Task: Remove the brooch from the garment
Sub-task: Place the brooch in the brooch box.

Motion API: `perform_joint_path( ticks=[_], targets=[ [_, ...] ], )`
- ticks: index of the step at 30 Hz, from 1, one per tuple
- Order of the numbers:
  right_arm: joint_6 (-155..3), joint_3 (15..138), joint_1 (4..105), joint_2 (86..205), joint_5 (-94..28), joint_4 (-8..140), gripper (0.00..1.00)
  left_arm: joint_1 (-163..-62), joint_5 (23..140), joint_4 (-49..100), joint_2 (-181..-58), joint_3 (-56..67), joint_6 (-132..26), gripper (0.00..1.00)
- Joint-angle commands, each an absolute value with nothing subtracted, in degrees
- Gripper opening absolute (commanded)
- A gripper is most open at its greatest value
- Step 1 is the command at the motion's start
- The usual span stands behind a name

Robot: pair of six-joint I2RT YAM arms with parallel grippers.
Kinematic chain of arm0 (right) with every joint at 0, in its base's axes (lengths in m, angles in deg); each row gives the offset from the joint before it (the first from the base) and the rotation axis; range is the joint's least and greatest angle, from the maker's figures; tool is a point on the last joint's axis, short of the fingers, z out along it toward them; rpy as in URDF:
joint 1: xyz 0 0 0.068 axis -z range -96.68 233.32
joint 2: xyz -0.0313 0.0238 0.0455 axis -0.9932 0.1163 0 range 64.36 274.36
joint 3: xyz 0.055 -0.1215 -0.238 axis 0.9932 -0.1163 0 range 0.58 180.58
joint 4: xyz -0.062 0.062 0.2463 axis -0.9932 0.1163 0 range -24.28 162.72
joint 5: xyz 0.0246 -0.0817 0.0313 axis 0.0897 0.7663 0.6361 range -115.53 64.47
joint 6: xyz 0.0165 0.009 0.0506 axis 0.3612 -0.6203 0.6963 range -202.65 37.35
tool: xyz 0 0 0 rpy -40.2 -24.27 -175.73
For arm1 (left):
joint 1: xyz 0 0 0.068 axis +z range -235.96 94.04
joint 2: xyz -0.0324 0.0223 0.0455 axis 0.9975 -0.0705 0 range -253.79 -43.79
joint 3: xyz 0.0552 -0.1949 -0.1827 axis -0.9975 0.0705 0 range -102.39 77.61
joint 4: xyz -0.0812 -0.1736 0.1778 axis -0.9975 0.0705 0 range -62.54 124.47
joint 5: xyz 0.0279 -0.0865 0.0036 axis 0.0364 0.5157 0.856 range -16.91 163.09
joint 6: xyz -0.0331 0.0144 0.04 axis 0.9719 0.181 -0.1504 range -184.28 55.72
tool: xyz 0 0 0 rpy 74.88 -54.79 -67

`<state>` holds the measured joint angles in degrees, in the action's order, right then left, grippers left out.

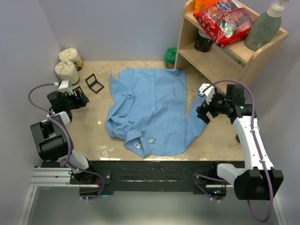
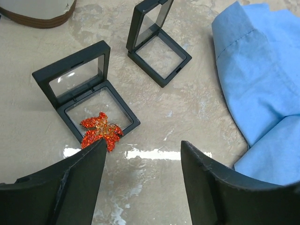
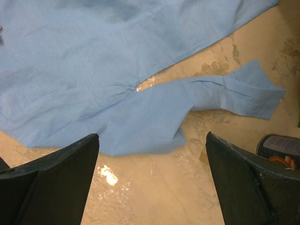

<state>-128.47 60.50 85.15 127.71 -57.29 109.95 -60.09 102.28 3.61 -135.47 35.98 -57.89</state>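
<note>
The brooch (image 2: 100, 130), an orange-red glittery leaf, lies on the front corner of an open black box (image 2: 70, 58), with one tip over its rim. My left gripper (image 2: 143, 143) hovers open just in front of it, and its left finger (image 2: 70, 183) is close beside the brooch but not on it. The garment (image 1: 150, 108) is spread flat mid-table, and its edge (image 2: 262, 70) shows to the right of the boxes. A small pale glittery item (image 1: 151, 139) sits on it near the collar. My right gripper (image 3: 152, 136) hangs open over a sleeve of the garment (image 3: 93, 61), holding nothing.
A second open black box (image 2: 133, 28) stands behind the first. Two white sacks (image 1: 68, 70) sit at the back left. A wooden shelf (image 1: 220, 51) with snack bags, a jar and a bottle fills the back right, with a green item (image 1: 170, 57) beside it. A can (image 3: 279, 150) lies near the right gripper.
</note>
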Motion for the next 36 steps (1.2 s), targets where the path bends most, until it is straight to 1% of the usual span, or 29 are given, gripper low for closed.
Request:
perform_joint_path(
  ticks=[1,4,8,15,19,24,36],
  targets=[
    [-127.83,62.28,85.17,126.76,-58.40,110.37,0.99,-59.59,105.60,12.25,-136.25,31.21,-68.58,0.70],
    [-127.83,62.02,85.17,126.67,-58.40,110.20,0.99,-59.59,104.82,14.45,-135.90,30.50,-71.75,0.70],
    [-127.74,62.02,85.17,126.76,-58.57,110.20,0.99,-59.59,102.88,18.40,-139.14,27.09,-74.73,0.70],
    [-127.48,61.75,85.17,126.76,-58.31,110.20,0.99,-60.03,100.61,19.11,-142.67,24.97,-78.07,0.70],
    [-127.39,61.75,85.25,126.94,-58.13,110.28,0.99,-60.82,101.56,25.26,-143.29,22.86,-81.42,0.71],
    [-127.30,61.31,85.25,127.20,-58.31,109.93,0.99,-62.49,101.13,23.60,-141.26,25.67,-81.95,0.72],
    [-127.21,59.82,85.25,126.06,-58.40,108.97,0.99,-64.43,98.58,23.25,-143.90,22.07,-79.58,0.73]
  ],
)
